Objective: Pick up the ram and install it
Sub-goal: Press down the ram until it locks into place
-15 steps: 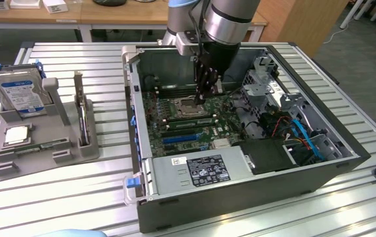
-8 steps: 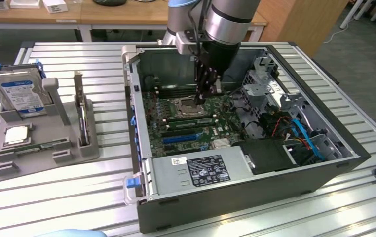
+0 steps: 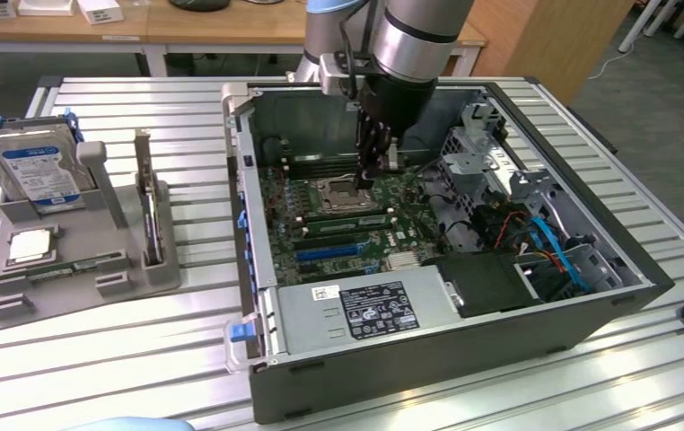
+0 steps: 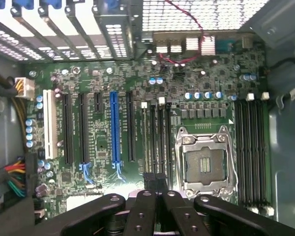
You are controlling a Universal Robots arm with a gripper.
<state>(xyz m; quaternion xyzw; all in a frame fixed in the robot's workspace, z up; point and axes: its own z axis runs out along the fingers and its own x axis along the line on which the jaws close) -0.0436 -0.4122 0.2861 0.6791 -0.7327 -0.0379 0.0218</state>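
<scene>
Hovering clenched and apparently empty, your tool (image 4: 155,181) sits over the memory slots (image 4: 160,142); what looks like the ram (image 3: 73,267) lies in the tray (image 3: 138,280), nine o'clock of the computer case (image 3: 438,359), seemingly not yet picked.

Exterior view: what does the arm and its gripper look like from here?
The arm is a round silver-grey tube with a black band at its lower end. A thin black cable runs down its side past a small pale bracket. Below hangs the gripper, all black, with long slim fingers; in the wrist view its black linkage bars carry silver pivot pins.
</scene>
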